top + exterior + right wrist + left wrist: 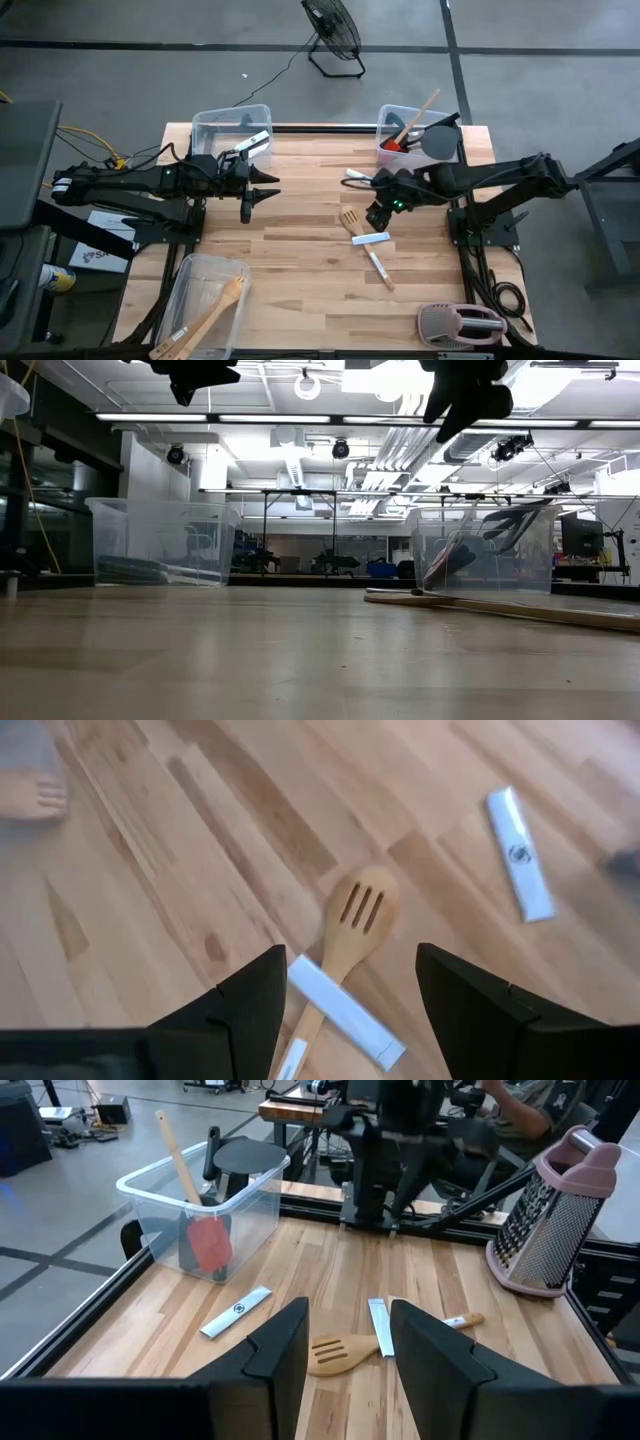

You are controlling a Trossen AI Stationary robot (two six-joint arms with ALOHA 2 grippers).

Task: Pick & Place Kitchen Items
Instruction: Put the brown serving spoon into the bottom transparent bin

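Observation:
A light wooden slotted turner lies flat on the table's middle right, and a white blade lies across its handle. Both show in the right wrist view: the turner and the blade. A second white blade lies farther back. My right gripper hangs open above the turner, clear of the table, touching nothing. My left gripper is open and empty above the table's left middle, pointing right toward the turner. In the low view both grippers hang high: left, right.
A clear bin at the far right holds a red spatula and a black spatula. A clear bin at the far left holds a white knife. A near-left bin holds a wooden spoon. A pink-and-grey grater lies near right.

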